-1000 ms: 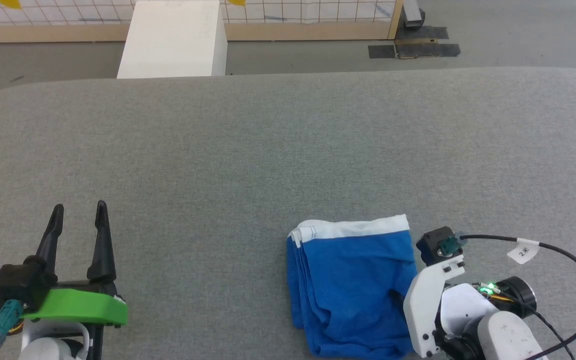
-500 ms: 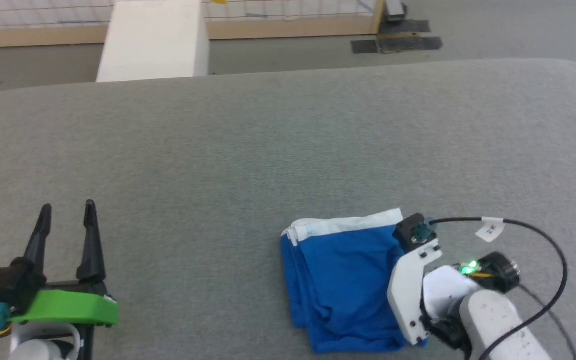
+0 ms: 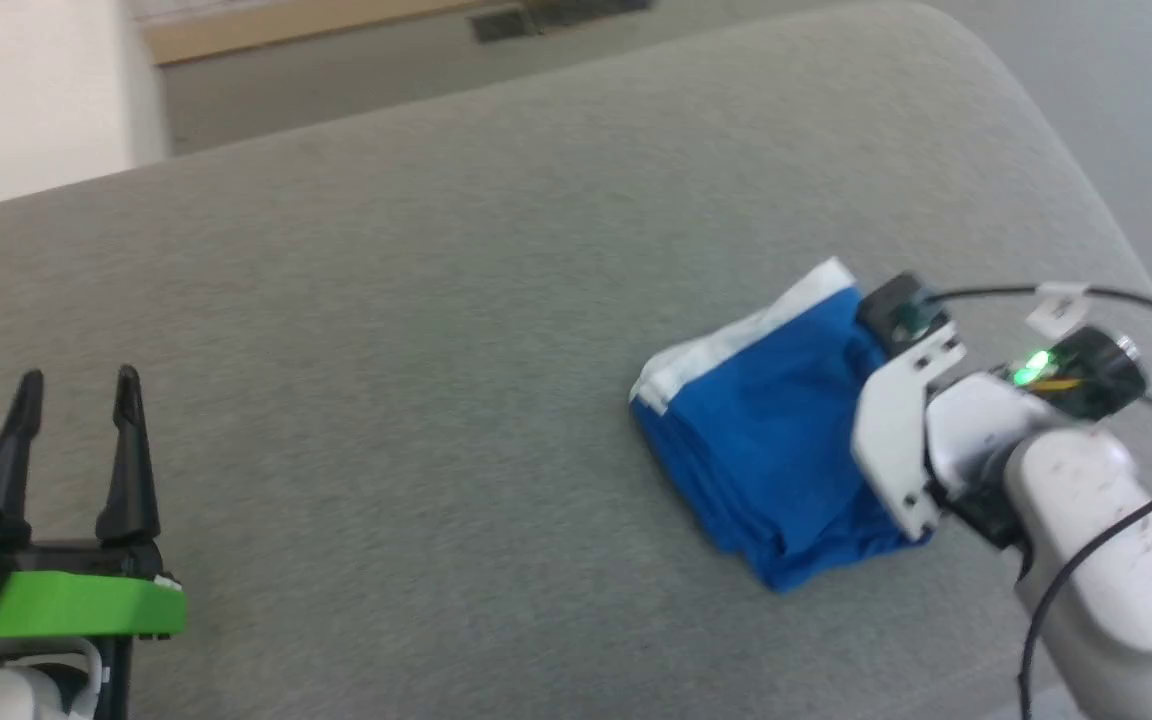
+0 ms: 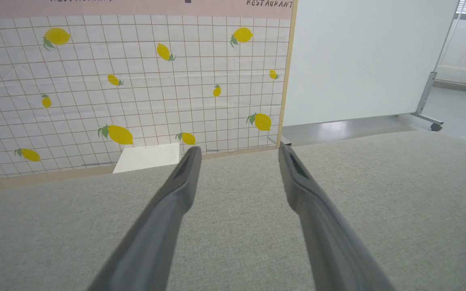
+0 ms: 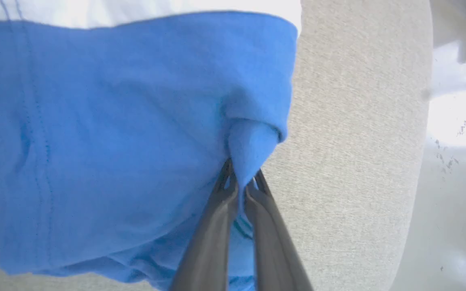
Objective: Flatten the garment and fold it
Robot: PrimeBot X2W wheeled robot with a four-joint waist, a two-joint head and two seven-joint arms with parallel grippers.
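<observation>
the garment [image 3: 766,470] lies on the grey table [image 3: 436,300], toward the table's right edge and short of its rounded far right corner. it is folded into a thick blue packet of several layers. a white trim band [image 3: 736,335] runs along the side facing the table's far edge, and stacked folds show on the side toward the table's middle. the corner nearest the table's front edge is rumpled (the head view is somewhat blurred, so finer creases are hard to read).

the right gripper [image 5: 241,178] is at the side of the garment nearest the table's right edge. in the right wrist view its two dark fingers are pressed together, with a small peak of blue cloth pinched between their tips. the fabric puckers into a ridge just past the pinch. whether that edge is lifted off the table i cannot tell. in the head view the white wrist housing covers the fingers, a green light [image 3: 1036,360] glows on it, and a black cable [image 3: 996,292] loops away from it.

the left gripper [image 3: 78,378] is over the table's near left part, well apart from the garment. its fingers are spread wide, with bare table surface showing between them, and its tips point toward the table's far edge. a green bracket [image 3: 66,605] sits at its base. beyond the table's far edge stand a white block [image 3: 26,90], a tiled wall printed with lemons [image 4: 136,81] and a plain white panel [image 4: 358,60].
</observation>
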